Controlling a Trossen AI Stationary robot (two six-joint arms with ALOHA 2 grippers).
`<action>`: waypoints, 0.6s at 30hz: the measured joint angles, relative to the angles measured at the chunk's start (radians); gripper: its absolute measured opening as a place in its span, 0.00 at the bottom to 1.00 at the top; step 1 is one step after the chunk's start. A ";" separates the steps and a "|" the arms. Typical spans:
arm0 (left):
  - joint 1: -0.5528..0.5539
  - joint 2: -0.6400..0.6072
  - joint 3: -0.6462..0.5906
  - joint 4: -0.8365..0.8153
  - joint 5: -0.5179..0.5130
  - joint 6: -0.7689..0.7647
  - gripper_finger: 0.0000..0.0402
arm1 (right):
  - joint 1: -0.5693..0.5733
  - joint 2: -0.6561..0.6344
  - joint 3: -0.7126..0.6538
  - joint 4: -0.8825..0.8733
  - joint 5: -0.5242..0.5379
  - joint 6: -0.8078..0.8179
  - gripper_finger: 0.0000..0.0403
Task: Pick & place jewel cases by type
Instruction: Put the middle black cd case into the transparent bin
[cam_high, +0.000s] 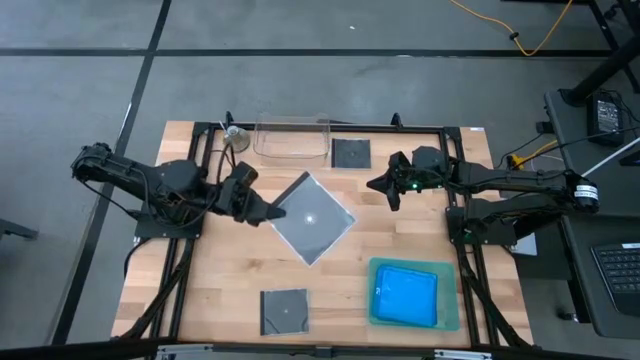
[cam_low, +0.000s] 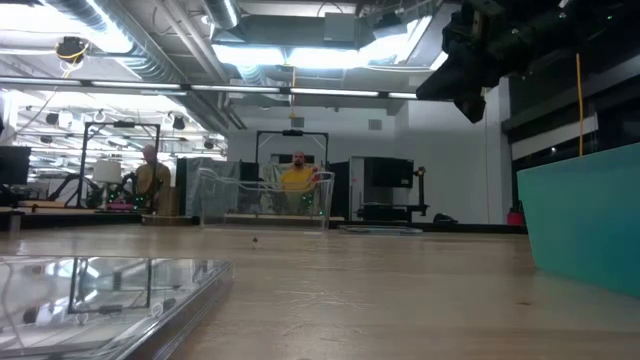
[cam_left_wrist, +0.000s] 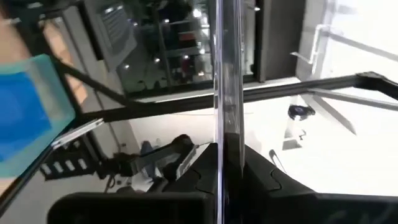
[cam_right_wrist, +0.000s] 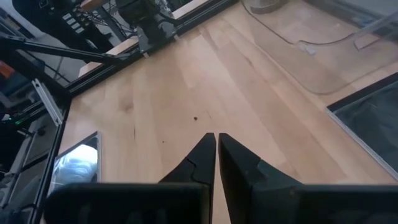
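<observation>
Now, left end effector (cam_high: 272, 212) clamping grey jewel case (cam_high: 313, 217) edge, right end effector (cam_high: 383, 187) clenched, empty.

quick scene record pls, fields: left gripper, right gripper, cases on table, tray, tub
left gripper: shut on grey case, held above table centre
right gripper: shut, empty, above the table's right half
cases on table: dark case at far edge, dark case at near edge
tray: near right, holds blue case
tub: far edge, empty
</observation>
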 joint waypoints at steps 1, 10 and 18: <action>0.000 0.000 0.000 -0.011 0.000 -0.008 0.06 | 0.000 0.000 0.000 0.000 0.000 -0.003 0.06; 0.000 0.000 0.000 -0.056 -0.043 0.063 0.06 | 0.000 0.000 0.000 0.000 0.000 -0.005 0.06; 0.020 0.000 0.000 -0.130 -0.230 0.192 0.06 | 0.000 0.000 0.000 0.013 -0.025 -0.003 0.06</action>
